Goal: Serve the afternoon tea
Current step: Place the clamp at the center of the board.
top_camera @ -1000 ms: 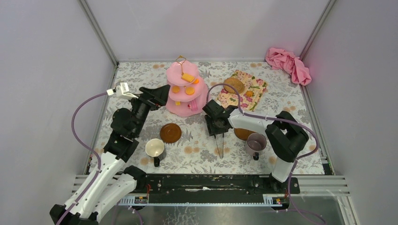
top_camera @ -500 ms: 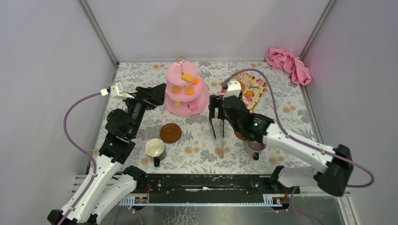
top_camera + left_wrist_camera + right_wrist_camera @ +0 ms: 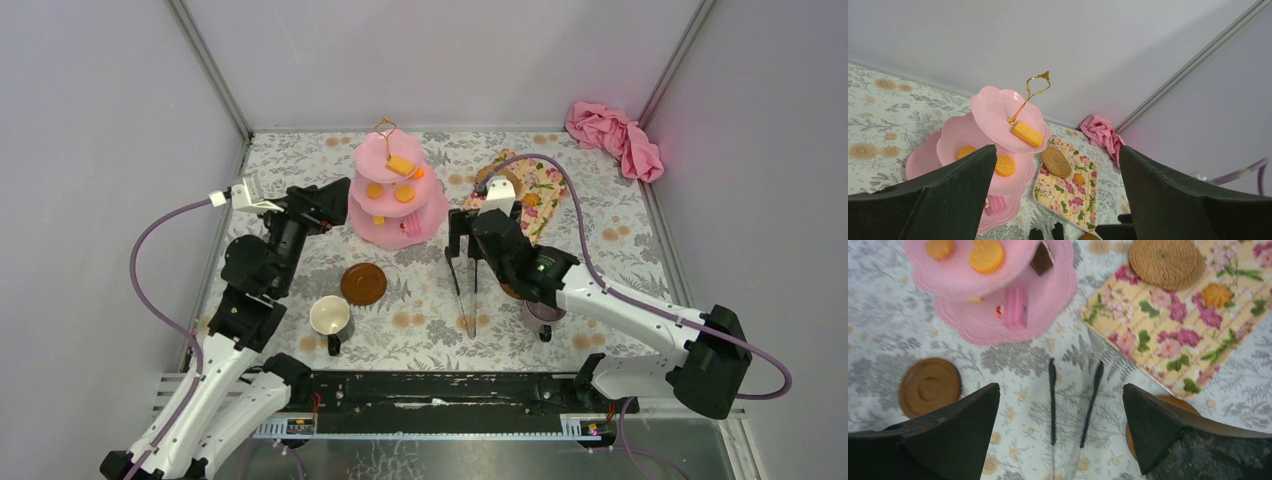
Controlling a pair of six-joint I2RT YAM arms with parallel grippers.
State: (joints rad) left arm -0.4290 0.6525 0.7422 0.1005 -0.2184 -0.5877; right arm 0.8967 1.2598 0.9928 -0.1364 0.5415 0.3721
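The pink three-tier cake stand (image 3: 398,195) stands at the back centre with orange and yellow biscuits (image 3: 403,166) on its tiers. My left gripper (image 3: 338,200) hovers open just left of it, and its wrist view shows the cake stand (image 3: 993,107) ahead. My right gripper (image 3: 463,240) is open, holding nothing, over the black tongs (image 3: 1052,400) lying on the table. A white mug (image 3: 330,317) and a brown saucer (image 3: 363,284) sit front left. The purple mug (image 3: 545,308) and a second saucer (image 3: 513,291) are partly hidden under the right arm.
A floral tray (image 3: 535,195) at the back right carries a woven coaster (image 3: 1166,262) and one biscuit (image 3: 1217,294). A pink cloth (image 3: 612,135) is bunched in the far right corner. White walls close in the table on three sides.
My right arm unfolded and its gripper moved back toward the tray while opening wide; the tongs now lie free on the table. The left gripper barely shifted.
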